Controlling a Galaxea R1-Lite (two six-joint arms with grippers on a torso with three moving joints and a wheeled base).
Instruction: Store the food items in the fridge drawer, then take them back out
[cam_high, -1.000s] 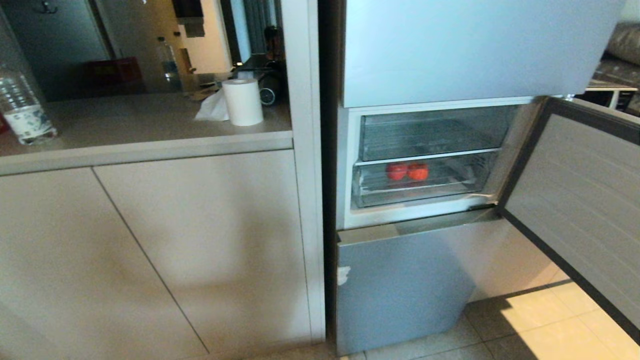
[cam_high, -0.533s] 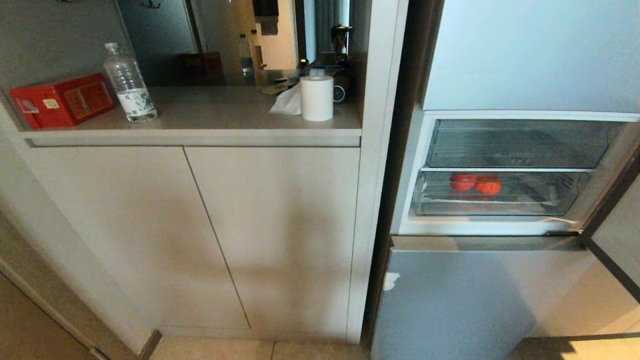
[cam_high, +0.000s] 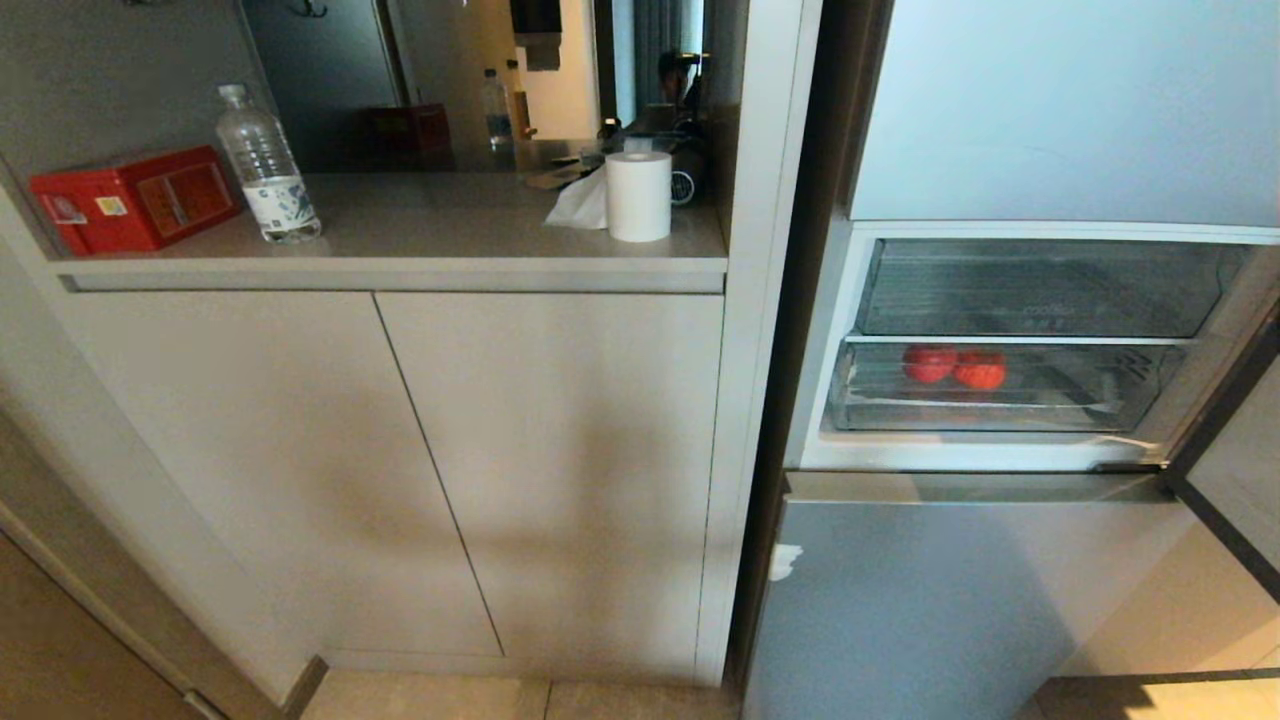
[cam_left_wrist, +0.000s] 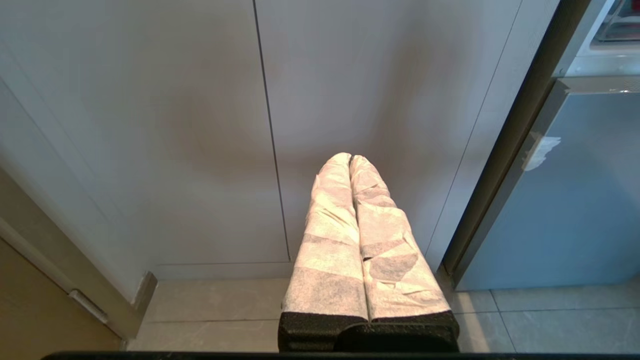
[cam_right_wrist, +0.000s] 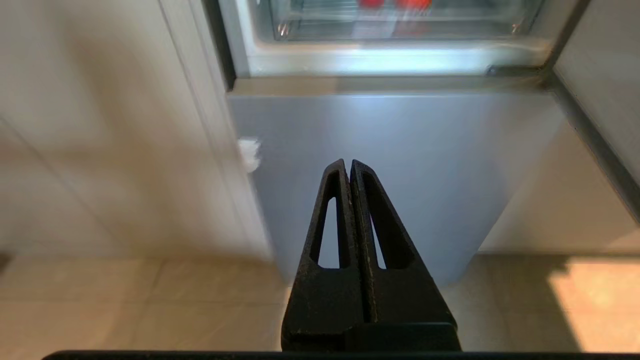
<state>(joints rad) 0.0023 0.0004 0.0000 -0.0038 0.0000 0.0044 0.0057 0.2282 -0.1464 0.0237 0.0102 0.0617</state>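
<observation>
Since a second ago our view has swung left; the fridge itself has not moved. Two round red-orange tomatoes (cam_high: 953, 366) sit in the clear plastic fridge drawer (cam_high: 1000, 410), which is pushed in. Our black right pincer (cam_right_wrist: 350, 167) and padded left pincer (cam_left_wrist: 349, 160) are closed, empty, low.

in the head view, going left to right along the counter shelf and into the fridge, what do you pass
red rectangular box → clear plastic water bottle → white paper roll → two round red food items in the transparent plastic fridge drawer
</observation>
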